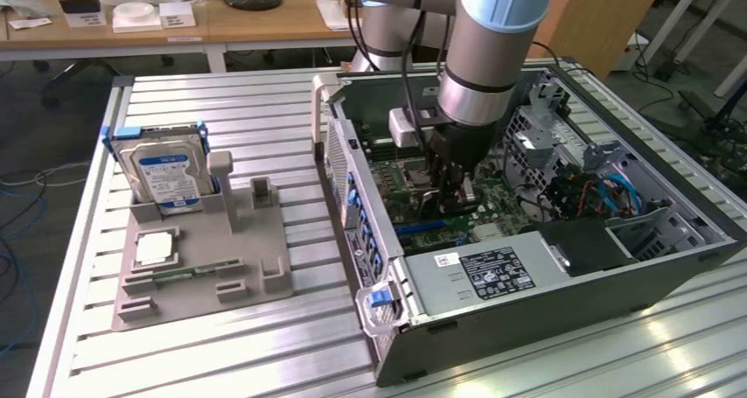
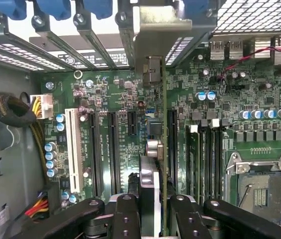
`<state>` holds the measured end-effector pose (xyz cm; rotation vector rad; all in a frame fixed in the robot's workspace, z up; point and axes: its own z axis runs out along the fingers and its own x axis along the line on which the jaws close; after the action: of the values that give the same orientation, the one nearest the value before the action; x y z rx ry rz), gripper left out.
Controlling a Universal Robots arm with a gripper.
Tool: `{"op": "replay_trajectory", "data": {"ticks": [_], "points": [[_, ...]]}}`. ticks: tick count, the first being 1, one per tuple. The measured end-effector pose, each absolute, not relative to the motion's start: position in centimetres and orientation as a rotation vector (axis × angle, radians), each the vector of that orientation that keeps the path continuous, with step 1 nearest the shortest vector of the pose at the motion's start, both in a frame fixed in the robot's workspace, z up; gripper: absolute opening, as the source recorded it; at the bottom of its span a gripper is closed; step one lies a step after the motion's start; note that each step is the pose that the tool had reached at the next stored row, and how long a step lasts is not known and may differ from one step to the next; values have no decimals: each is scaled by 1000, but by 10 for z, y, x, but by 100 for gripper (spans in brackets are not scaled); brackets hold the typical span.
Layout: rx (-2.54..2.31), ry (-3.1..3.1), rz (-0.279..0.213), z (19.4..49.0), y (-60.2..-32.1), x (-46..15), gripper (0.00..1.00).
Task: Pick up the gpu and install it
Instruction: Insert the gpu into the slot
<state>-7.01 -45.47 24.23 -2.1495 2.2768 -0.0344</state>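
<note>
Open computer case [image 1: 653, 267] lies on its side, motherboard [image 2: 220, 129] facing up for access. Gripper [image 2: 150, 209] reaches inside, jaws narrow and letting go of the gpu [image 2: 164, 149], edge-on above the expansion slots, bracket [image 2: 152, 30] toward the rear openings.

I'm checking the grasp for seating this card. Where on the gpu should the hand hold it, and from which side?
The long edge facing away from the motherboard, coming down at the board, pinching the two flat faces. The gpu stands edge-on and blade-thin; its board-side edge must stay free for the slot. The hand seems to be placed so.
</note>
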Motion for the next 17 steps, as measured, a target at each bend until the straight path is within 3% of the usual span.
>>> {"op": "replay_trajectory", "data": {"ticks": [17], "points": [[-2149, 2276, -34, 236, -456, -77, 28]]}}
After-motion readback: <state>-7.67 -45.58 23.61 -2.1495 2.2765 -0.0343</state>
